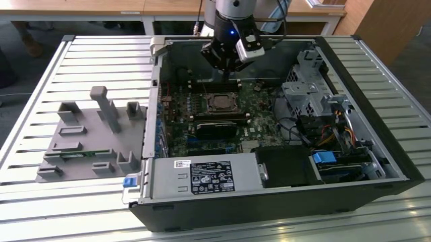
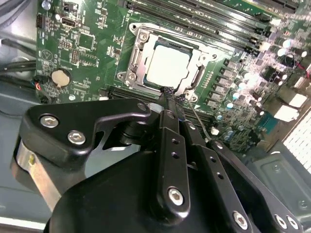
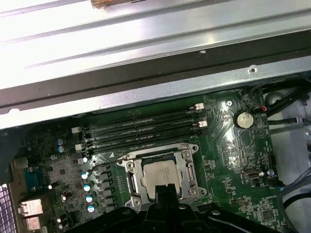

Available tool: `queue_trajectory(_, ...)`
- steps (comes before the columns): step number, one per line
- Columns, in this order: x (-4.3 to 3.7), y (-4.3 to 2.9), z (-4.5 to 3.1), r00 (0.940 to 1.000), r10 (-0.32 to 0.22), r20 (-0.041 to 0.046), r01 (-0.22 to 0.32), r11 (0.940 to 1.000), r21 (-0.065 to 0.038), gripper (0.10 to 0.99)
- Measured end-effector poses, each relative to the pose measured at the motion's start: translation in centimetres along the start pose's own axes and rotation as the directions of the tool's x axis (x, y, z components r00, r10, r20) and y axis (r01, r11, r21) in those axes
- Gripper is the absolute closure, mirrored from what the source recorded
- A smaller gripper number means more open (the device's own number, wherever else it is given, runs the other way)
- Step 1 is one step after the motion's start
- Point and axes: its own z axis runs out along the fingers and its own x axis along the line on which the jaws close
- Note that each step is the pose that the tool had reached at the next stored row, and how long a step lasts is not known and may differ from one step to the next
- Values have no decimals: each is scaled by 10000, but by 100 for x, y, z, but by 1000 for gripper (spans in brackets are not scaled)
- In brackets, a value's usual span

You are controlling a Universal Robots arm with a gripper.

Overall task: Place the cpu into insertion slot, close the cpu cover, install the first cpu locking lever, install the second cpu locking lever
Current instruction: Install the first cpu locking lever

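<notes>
Tool (image 2: 171,93), pinched narrow, hovers just beside the cpu cover (image 2: 137,62) lying over the cpu (image 2: 167,65); any push should stay slow, square.

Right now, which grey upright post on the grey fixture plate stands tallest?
The slim grey column; it rises well above the squat grey blocks around it.

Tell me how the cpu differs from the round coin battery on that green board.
Shape: the cpu is square, the coin battery round.
Size: the cpu looks clearly larger than the battery.
Setting: the cpu lies framed by the silver cpu cover, right by the claw; the battery sits apart, on open motherboard near its edge.
Both are flat, silvery and face up.
</notes>
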Motion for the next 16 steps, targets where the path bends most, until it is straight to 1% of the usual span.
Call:
queue_trajectory(6, 0, 0, 0, 9984, -567, -11, 567, 9984, -5, 969)
queue_trajectory(8, 0, 0, 0, 9976, -691, -13, 691, 9976, -66, 969)
queue_trajectory(10, 1, -1, 0, 9970, -773, -14, 773, 9969, -161, 969)
queue_trajectory(13, 3, -3, 0, 9959, -907, -14, 906, 9955, -274, 969)
queue_trajectory(14, 12, -8, 0, 9957, -921, 3, 921, 9953, -304, 969)
queue_trajectory(16, 58, -22, 2, 9957, -922, 74, 924, 9952, -334, 969)
